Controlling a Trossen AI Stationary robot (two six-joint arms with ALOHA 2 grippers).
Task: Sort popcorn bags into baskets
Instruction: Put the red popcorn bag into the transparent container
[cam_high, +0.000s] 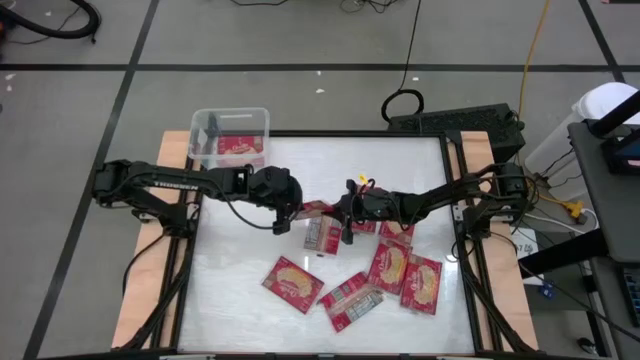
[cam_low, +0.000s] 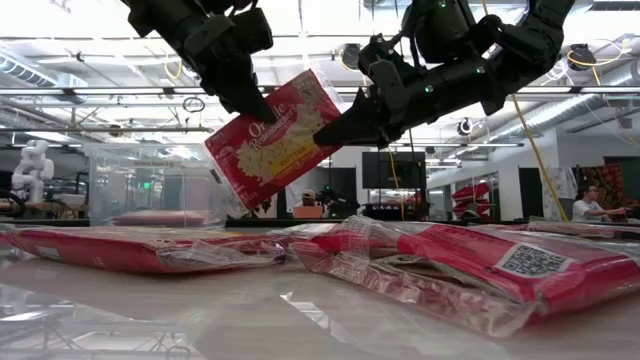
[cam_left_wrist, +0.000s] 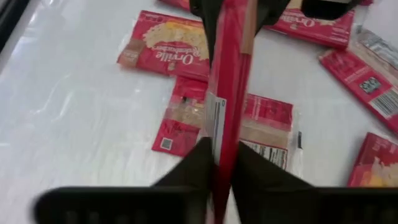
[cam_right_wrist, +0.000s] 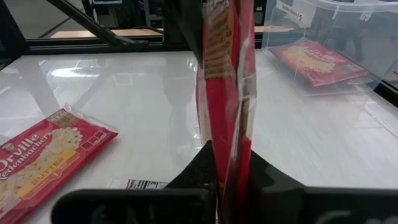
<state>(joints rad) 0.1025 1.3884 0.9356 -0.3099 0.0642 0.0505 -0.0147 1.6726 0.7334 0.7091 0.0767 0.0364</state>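
Popcorn bags are lying scattered over the white surface (cam_high: 230, 290), and one raised bag (cam_low: 272, 137) is hanging tilted in the air between the two arms. The left pincer (cam_low: 258, 108) is clenching that bag's upper edge — its wrist view is showing both dark fingers (cam_left_wrist: 198, 163) pressed flat against the packet's thin side. The right pincer (cam_low: 340, 130) is gripping the same bag from the opposite end, likewise clamped tight on it (the red edge is running straight up between its fingers (cam_right_wrist: 200, 167)). Both pincers are meeting over the middle of the surface. Beneath them a loose cluster of packets (cam_high: 372, 278) is resting flat — some face up, some showing print. At the far left corner the clear basket (cam_high: 205, 128) is holding one bag (cam_high: 239, 148) already.
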